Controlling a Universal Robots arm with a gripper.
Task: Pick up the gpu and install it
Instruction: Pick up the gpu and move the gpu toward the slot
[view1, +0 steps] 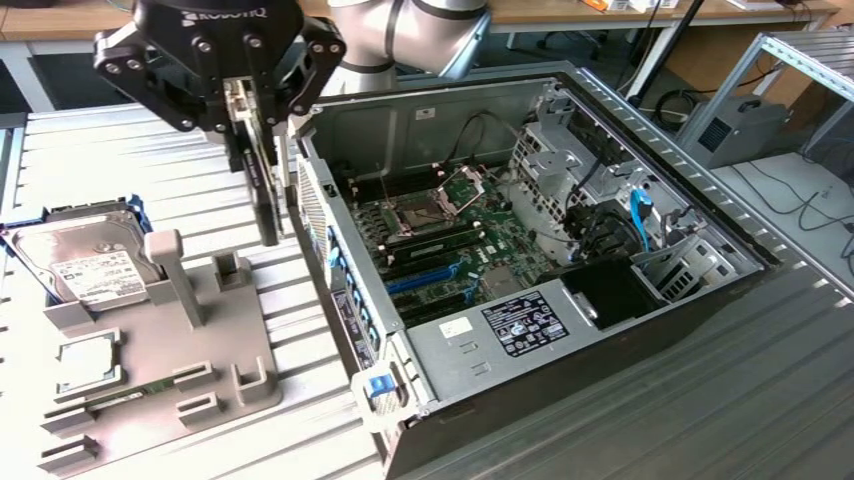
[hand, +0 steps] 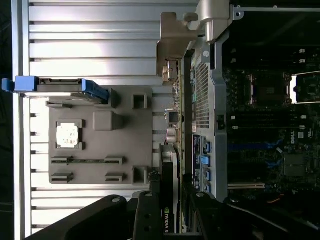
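At the upper left of the exterior view, the Robotiq gripper (view1: 258, 115) has its fingers clamped on the gpu (view1: 263, 185). The card hangs edge-down in the air, clear of the slatted table (view1: 160, 150). It is just beside the outer wall of the open computer case (view1: 441, 345), on the exterior view's left of it, and above the far edge of the grey parts fixture (view1: 220, 345). The wrist view shows the card edge-on with an NVIDIA label; its end bracket is probably the pale metal piece near the case's rear corner, though that is hard to confirm. On the fixture at lower left sit a hard drive (view1: 87, 265), a CPU (view1: 88, 366) and a RAM stick (view1: 134, 390).
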